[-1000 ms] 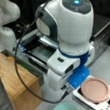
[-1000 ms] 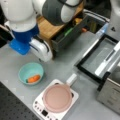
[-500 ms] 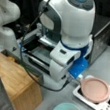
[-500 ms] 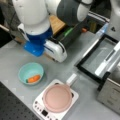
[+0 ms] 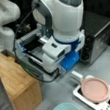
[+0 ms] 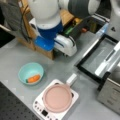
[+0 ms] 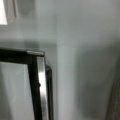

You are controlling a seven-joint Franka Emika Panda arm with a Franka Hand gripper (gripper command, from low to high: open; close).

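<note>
My gripper point(image 6: 70, 49) is the white hand under the arm's blue wrist point(image 6: 46, 42). It hangs well above the grey table, next to the open glass door point(image 6: 100, 57) of the toaster oven point(image 6: 112, 88). Its fingers are hidden in both front views. In a front view the hand point(image 5: 52, 60) is in front of the door point(image 5: 30, 48). The wrist view shows no fingers, only the table, the door's black, steel-edged corner point(image 7: 37, 72) and a bit of something white. Nothing shows in the hand.
A pink lidded pan point(image 6: 58, 97) sits on a white hob point(image 6: 40, 108). To its left a teal bowl point(image 6: 28, 70) holds a carrot point(image 6: 33, 78). A wooden box point(image 5: 15, 85) and grey cloth point(image 6: 13, 15) lie behind the arm.
The arm's wrist has shifted across the table towards the open oven door. Pan, hob and bowl have stayed in place.
</note>
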